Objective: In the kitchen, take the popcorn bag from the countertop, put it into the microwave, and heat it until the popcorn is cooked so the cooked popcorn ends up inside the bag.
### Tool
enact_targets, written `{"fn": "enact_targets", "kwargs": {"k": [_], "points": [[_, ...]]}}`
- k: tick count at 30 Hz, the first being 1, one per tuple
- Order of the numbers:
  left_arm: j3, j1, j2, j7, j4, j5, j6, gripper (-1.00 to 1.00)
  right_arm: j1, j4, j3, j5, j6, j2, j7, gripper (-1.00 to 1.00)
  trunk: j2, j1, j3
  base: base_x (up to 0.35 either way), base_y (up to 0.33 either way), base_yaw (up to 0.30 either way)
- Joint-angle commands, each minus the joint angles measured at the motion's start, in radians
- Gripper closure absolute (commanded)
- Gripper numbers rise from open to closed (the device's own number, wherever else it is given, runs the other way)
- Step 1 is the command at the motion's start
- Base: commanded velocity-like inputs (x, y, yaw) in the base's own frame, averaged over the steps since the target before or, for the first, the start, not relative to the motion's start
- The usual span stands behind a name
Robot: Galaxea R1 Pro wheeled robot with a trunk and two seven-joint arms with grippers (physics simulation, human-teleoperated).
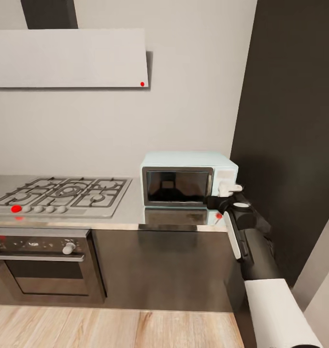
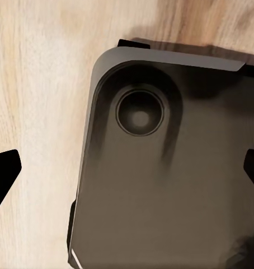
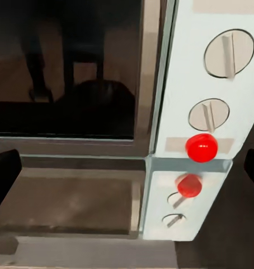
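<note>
The pale mint-blue microwave (image 1: 188, 179) stands on the grey countertop (image 1: 130, 215) with its dark glass door (image 3: 71, 67) shut. My right gripper (image 1: 230, 187) is at the microwave's side panel, just in front of it. In the right wrist view the right gripper (image 3: 127, 179) is open, its dark fingertips (image 3: 4, 176) spread wide with nothing between them. That view faces two knobs (image 3: 229, 53) and a round red light (image 3: 201, 147). The left gripper (image 2: 127, 174) is open and empty. The popcorn bag and popcorn are out of view.
A gas hob (image 1: 63, 193) lies left of the microwave, with a built-in oven (image 1: 43, 261) under it and a hood (image 1: 67, 58) above. A tall dark wall (image 1: 290, 121) stands right of the microwave. The left wrist looks down on my dark base (image 2: 172, 185) over wooden floor (image 2: 37, 84).
</note>
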Motion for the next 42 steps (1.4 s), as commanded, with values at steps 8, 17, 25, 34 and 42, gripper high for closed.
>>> {"fn": "enact_targets", "kwargs": {"k": [8,17,25,34,42], "points": [[0.0,0.0,0.001,-0.001,0.0,0.006,-0.002,-1.0,0.0,0.078,0.0,0.005,-0.079,-0.002,-0.036,-1.0,-0.001,0.0,-0.001,0.204,0.0,0.0],[0.0,0.0,0.001,-0.001,0.0,0.007,-0.002,-1.0,0.0,0.08,0.0,-0.013,-0.125,-0.001,-0.041,-1.0,-0.001,0.0,-0.001,0.038,0.0,0.0],[0.0,0.0,0.001,-0.001,0.0,0.007,-0.002,-1.0,0.0,0.125,0.0,-0.051,-0.163,-0.002,-0.042,-1.0,-0.001,0.0,-0.001,0.017,0.012,0.0],[0.0,0.0,0.001,-0.001,0.0,0.007,-0.002,-1.0,0.0,0.127,0.0,-0.049,-0.165,-0.011,-0.044,-1.0,-0.001,0.0,-0.001,0.079,0.065,0.0],[-0.004,0.0,0.0,-0.001,-0.002,0.002,-0.005,-1.0,-0.001,0.127,0.0,-0.046,-0.185,-0.02,-0.054,-1.0,-0.001,0.0,-0.001,0.001,0.0,0.0]]}}
